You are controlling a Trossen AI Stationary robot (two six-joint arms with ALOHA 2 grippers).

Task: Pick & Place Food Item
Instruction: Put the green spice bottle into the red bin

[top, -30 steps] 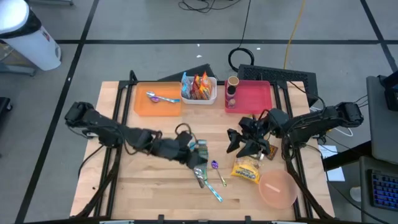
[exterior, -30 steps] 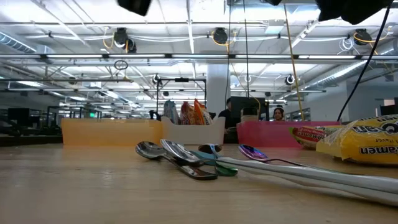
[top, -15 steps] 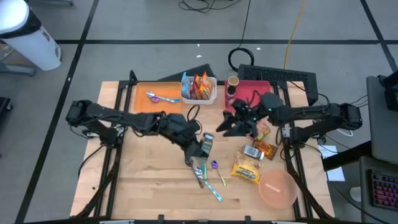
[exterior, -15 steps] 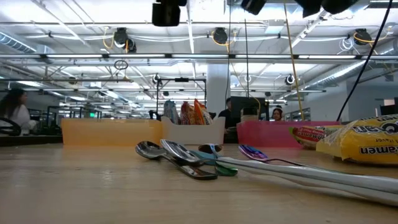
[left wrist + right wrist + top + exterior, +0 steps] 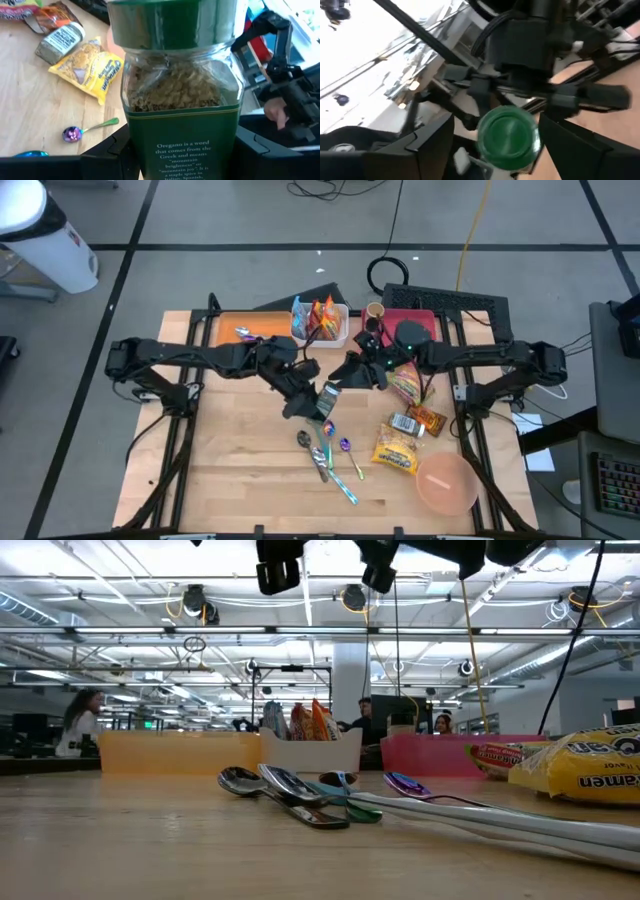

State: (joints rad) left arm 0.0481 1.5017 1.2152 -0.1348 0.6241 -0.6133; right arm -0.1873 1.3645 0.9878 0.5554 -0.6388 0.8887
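Though glassy in look, probably plastic and probably light: a jar (image 5: 180, 100) of dried oregano, square-shouldered, clear-walled, about full of pale green flakes, capped with a smooth round green lid (image 5: 509, 135) and wrapped low down in a glossy green label. Held off the table at the middle of the high view, just below the white basket (image 5: 320, 322) of snacks. Clamped by the left gripper (image 5: 320, 404), fingers (image 5: 107, 156) closed against the labelled lower body from both sides, lid end pointing away from the wrist.

Rigid, so no give under the pads; slick on label and wall alike (a firm squeeze judged safe, a light one likely to slip). Best taken across the flat sides of the body, not by the round lid, which could turn or pop.

Facing it from the right of centre, the right gripper (image 5: 347, 376), fingers spread wide to either side of the lid in its own wrist view, holding nothing, contact not visible.

Lower right of the high view: a crinkly yellow noodle packet (image 5: 397, 452), shiny metal spoons (image 5: 325, 457) with coloured handles, a shallow pink bowl (image 5: 447, 486). All on bare pale wood.
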